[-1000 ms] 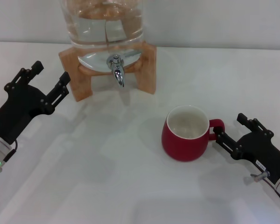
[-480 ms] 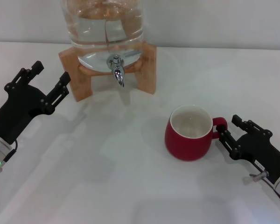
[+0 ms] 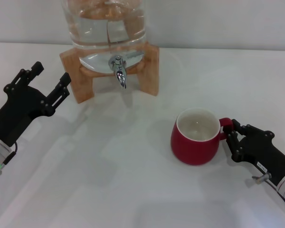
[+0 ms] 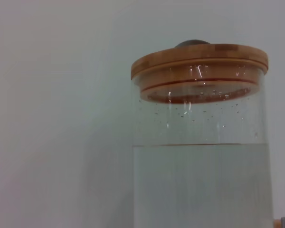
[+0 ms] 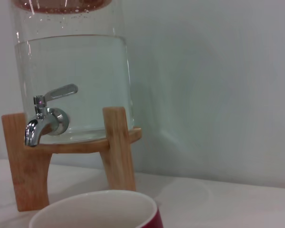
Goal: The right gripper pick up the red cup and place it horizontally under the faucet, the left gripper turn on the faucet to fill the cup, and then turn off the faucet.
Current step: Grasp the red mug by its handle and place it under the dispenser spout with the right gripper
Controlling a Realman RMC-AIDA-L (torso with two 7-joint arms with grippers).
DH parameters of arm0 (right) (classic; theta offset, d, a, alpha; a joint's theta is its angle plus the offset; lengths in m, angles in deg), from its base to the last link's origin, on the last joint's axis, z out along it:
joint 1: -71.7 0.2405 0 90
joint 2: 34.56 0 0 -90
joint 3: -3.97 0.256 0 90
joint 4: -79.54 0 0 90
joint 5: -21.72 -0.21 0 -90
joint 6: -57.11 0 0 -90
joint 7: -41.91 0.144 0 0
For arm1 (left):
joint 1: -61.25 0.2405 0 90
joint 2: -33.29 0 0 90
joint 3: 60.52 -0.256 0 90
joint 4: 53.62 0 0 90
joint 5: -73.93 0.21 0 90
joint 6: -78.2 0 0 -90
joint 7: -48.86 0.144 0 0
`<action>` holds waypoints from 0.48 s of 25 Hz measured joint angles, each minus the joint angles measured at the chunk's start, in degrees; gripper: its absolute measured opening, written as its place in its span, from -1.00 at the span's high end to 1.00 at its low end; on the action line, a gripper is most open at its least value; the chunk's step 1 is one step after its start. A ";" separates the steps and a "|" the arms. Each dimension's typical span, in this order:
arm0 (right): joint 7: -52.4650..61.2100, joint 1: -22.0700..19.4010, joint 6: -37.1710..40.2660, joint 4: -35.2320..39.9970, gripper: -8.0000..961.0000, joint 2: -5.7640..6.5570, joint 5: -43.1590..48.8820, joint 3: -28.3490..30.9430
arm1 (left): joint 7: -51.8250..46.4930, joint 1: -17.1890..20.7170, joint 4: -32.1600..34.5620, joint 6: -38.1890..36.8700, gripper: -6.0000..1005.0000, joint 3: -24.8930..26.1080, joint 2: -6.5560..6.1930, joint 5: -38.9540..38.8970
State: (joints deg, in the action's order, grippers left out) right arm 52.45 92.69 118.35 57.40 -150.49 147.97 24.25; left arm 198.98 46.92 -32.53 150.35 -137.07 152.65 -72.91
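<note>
The red cup stands upright on the white table, right of centre, cream inside showing and its handle pointing right. My right gripper is at that handle, its black fingers closed around the loop. The cup's rim also shows in the right wrist view. The chrome faucet points down from the glass water jar, well behind and left of the cup; its lever shows in the right wrist view. My left gripper hovers open, left of the wooden stand.
The jar, about half full of water, has a wooden lid. The stand's legs rest on the table at the back. White table surface lies between the faucet and the cup.
The right gripper's fingers have closed in on the cup's handle. The cup has shifted slightly right and toward me. The left arm has not moved.
</note>
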 joint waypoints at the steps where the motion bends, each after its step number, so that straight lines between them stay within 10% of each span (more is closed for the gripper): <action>1: 0.00 0.04 0.00 0.00 0.55 0.00 0.02 -0.02 | 0.00 0.00 0.00 0.00 -0.51 0.00 0.00 -0.01; 12: -0.19 0.53 -0.07 -0.01 0.68 0.00 0.17 -0.16 | 0.00 -0.33 -0.11 -0.02 -0.51 -0.01 0.00 -0.14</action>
State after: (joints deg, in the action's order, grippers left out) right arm 52.26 93.23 118.28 57.39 -150.49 148.14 24.09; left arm 198.98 46.59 -32.63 150.33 -137.08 152.65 -73.05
